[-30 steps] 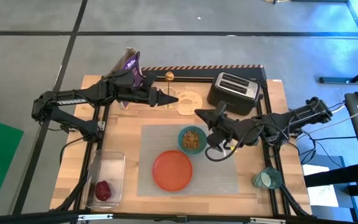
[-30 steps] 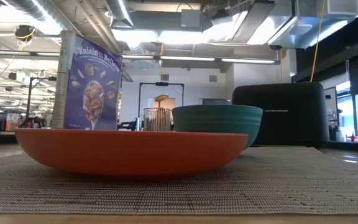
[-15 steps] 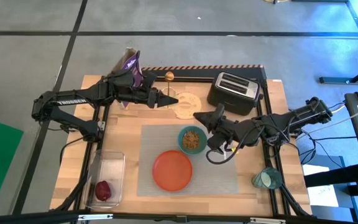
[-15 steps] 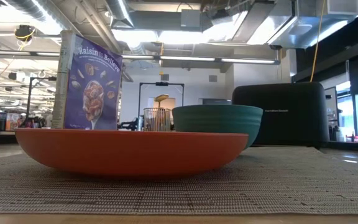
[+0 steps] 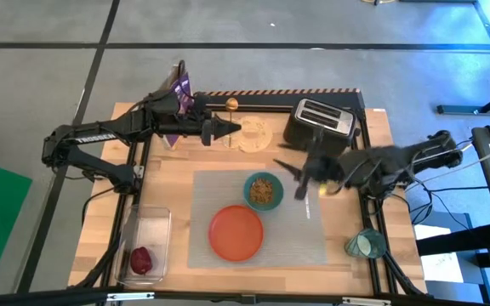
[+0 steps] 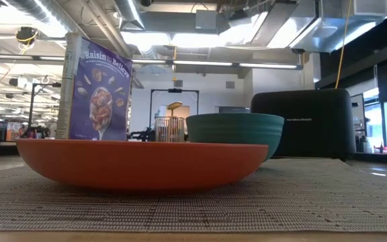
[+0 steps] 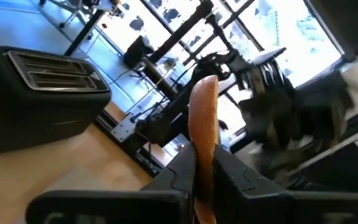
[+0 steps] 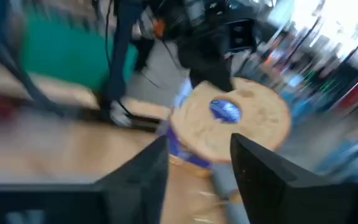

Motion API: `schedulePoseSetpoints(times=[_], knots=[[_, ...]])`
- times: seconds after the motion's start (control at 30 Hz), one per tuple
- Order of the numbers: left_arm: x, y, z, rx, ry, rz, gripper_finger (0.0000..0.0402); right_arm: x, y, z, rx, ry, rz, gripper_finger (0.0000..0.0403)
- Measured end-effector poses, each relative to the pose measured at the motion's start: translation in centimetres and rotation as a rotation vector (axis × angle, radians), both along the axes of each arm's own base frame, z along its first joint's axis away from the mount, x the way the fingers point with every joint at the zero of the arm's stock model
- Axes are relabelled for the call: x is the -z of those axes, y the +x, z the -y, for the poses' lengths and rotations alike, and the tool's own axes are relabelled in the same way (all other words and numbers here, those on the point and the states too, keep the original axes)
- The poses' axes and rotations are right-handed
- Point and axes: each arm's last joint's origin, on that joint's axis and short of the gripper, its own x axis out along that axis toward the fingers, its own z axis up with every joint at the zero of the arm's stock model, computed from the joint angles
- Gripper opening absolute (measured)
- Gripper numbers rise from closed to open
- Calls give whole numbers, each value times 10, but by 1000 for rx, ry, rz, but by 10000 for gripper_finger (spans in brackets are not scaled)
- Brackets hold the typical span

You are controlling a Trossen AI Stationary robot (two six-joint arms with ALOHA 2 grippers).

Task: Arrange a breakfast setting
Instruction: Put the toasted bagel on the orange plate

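Bagel [image 5: 251,133] is now lifted off the table's back edge, clamped edge-on in the left gripper [image 5: 228,129], while the right gripper [image 5: 289,168], fingers parted and empty, is turned at the top of the mat [image 5: 313,234], so its taking hold of the bagel looks next.

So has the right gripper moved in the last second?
Yes. In the high view the right gripper has turned nearly in place at the top of the mat's right part, now beside the bowl.
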Motion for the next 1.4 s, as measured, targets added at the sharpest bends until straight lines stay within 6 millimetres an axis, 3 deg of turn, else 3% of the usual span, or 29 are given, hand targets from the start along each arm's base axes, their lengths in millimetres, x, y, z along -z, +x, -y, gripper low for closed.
schedulePoseSetpoints(times=[0.23, 0.33, 0.43, 0.63, 0.8, 1.03, 1.4], knots=[[3, -1, 1, 70, 86, -38, 17, -9, -23, 71, -63, 647, 60, 248], [7, -2, 1, 76, 110, -77, 22, -6, -18, 90, -192, 786, 25, 272], [10, -2, 1, 74, 110, -109, 23, -4, -5, 96, -309, 865, 13, 282], [13, 0, 3, 68, 126, -129, 19, 11, 22, 99, -384, 905, -41, 278], [14, 1, 6, 57, 144, -146, 21, 20, 36, 100, -380, 926, -60, 243], [13, 2, 15, 91, 146, -141, 19, 26, 37, 112, -245, 910, -54, 184], [15, 2, 16, 101, 143, -155, 20, 24, 33, 112, -284, 827, -70, 179]])
